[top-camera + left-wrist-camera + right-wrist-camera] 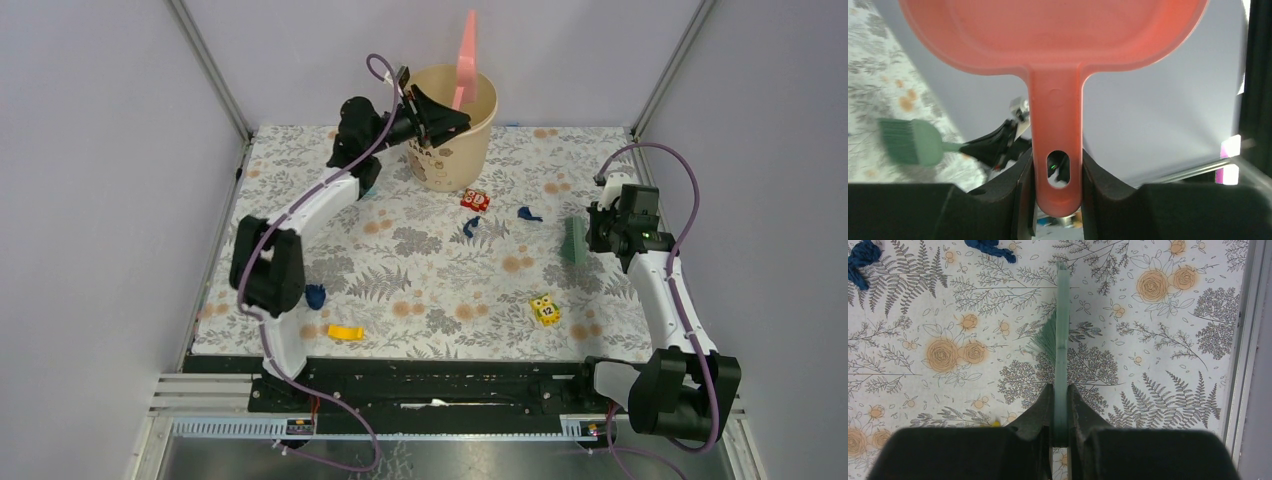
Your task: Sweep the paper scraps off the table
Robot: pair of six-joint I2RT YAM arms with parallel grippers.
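dustpan (1055, 40): pan cut by top edge | brush (908, 141): blurred | paper scrap (317, 296): partly behind left arm (300, 215)

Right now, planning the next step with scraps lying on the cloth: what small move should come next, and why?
Probably lower the pink dustpan, held upright over the beige bucket by the left gripper, onto the table beside the two navy scraps near the middle. The right gripper holds the green brush just right of them, so it could then sweep them in.

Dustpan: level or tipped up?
Tipped up: the dustpan stands nearly vertical over the bucket, its handle clamped in the left pincer.
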